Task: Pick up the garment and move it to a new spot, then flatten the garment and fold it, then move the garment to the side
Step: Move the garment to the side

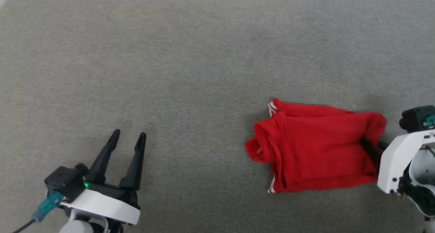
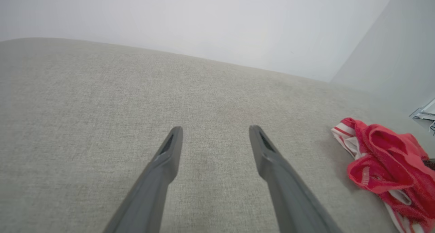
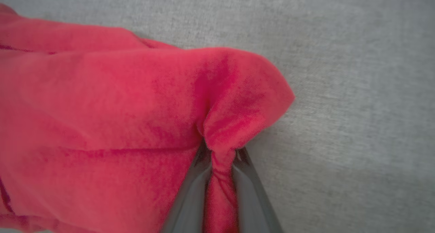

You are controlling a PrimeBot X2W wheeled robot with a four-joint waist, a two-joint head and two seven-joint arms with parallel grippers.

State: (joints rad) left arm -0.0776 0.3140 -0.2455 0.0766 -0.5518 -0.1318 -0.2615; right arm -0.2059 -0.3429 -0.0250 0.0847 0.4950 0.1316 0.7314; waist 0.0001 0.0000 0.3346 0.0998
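Observation:
The garment (image 1: 312,148), a red T-shirt with white striped trim, lies folded in a bunch on the grey fabric surface (image 1: 204,56) at the right. My right gripper (image 1: 368,148) reaches in from the right edge and is shut on a pinch of the garment's right side. In the right wrist view the red cloth (image 3: 119,117) bulges up between the two dark fingers (image 3: 190,192), gripper point (image 3: 221,155). My left gripper (image 1: 130,135) stands open at the lower left, well apart from the garment, with nothing between its fingers (image 2: 170,148). The garment (image 2: 384,165) shows at the left wrist view's right edge.
A pale wall (image 2: 204,22) rises behind the grey surface's far edge. Wide bare grey fabric stretches across the middle and the far side.

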